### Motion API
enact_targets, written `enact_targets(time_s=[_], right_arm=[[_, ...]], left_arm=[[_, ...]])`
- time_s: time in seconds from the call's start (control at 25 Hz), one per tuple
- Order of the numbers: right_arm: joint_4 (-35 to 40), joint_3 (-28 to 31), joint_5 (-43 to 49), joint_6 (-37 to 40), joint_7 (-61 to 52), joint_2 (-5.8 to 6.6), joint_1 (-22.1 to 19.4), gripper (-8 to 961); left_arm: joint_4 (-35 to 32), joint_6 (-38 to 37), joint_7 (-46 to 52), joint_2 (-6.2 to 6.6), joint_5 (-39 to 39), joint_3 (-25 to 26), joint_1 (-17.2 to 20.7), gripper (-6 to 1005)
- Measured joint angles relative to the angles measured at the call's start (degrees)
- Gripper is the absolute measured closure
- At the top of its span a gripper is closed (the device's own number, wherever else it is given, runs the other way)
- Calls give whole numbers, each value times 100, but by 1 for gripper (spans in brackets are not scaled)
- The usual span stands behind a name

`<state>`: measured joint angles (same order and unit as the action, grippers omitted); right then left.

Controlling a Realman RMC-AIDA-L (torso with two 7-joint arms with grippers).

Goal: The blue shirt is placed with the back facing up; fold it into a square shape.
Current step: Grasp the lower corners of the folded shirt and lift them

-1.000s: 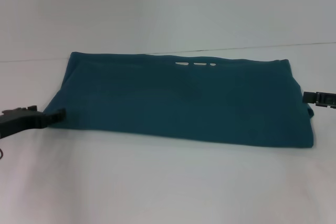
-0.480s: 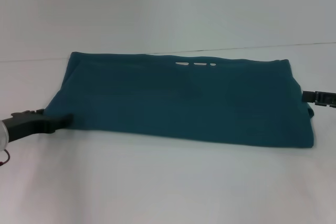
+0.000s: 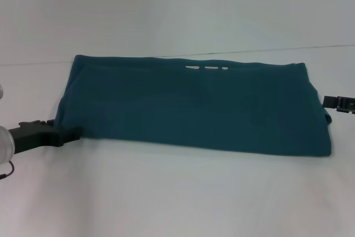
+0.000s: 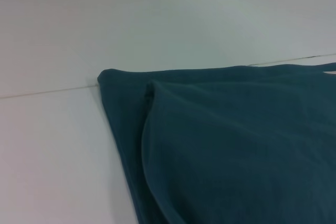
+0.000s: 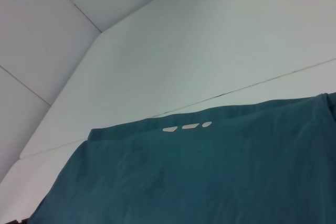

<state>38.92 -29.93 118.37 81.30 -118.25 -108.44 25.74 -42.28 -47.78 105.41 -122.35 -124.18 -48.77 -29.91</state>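
Head view: blue shirt [image 3: 194, 106] lay flat on white table [image 3: 177, 192], folded into a wide band across centre, w/ three small white marks [image 3: 208, 68] near its 12 o'clock edge. Left gripper [image 3: 69, 133] sat at 9 o'clock, tips touching shirt's lower-left corner; couldn't tell if jaws were spread or pinching fabric. Right gripper [image 3: 327, 101] sat at 3 o'clock, just beside shirt's right edge; jaw state couldn't be told either. Left wrist view showed layered fold at shirt's corner [image 4: 149, 95].
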Motion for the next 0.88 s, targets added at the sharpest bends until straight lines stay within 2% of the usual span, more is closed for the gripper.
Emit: enact_targets(time_s=[0.4, 0.88], right_arm=[[-8, 17, 4, 12, 14, -8, -16, 218], [-17, -11, 141, 6, 28, -2, -76, 225]], left_arm=[[-112, 5, 159, 11, -44, 52, 33, 330], [-115, 1, 179, 14, -56, 52, 11, 815]])
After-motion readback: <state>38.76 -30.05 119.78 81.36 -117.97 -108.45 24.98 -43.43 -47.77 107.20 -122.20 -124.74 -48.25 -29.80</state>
